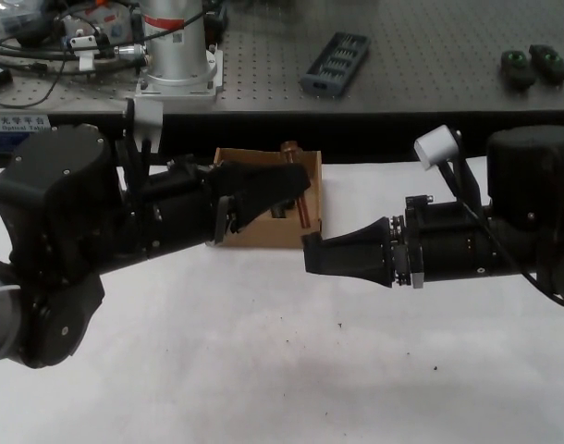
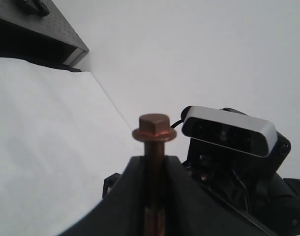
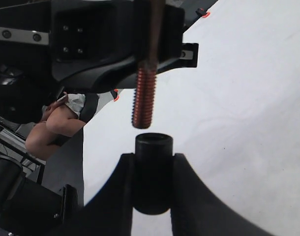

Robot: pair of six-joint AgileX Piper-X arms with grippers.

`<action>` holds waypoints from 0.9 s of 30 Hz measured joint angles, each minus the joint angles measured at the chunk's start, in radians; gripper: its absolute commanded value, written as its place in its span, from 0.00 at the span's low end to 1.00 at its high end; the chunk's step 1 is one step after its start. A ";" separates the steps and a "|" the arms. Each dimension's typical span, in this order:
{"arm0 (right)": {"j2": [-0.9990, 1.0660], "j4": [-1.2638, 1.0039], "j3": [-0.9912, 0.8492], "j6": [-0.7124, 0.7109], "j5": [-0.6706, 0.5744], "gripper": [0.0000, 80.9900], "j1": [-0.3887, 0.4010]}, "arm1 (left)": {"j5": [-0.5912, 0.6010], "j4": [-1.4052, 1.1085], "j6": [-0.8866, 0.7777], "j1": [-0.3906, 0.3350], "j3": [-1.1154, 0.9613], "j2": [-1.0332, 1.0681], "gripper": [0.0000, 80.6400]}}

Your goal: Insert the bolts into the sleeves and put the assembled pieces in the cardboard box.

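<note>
The left hand (image 2: 155,167) pinches a copper bolt (image 2: 154,129) by its shank, the threaded tip just short of the mouth of the black sleeve (image 3: 153,147) clamped in the right hand (image 3: 153,164). Both hang over the white desk (image 1: 263,370) at the cardboard box (image 1: 254,239), whose contents are mostly hidden.
</note>
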 measured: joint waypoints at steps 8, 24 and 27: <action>0.000 -0.056 0.000 0.038 0.000 0.05 0.000 | 0.018 -0.009 0.000 0.002 0.000 0.000 0.01; 0.000 -0.074 0.000 0.066 -0.026 0.05 0.000 | 0.040 -0.002 0.000 0.002 -0.002 0.000 0.01; 0.000 -0.074 0.000 0.066 -0.038 0.05 0.000 | 0.064 -0.001 -0.008 0.002 -0.002 0.000 0.01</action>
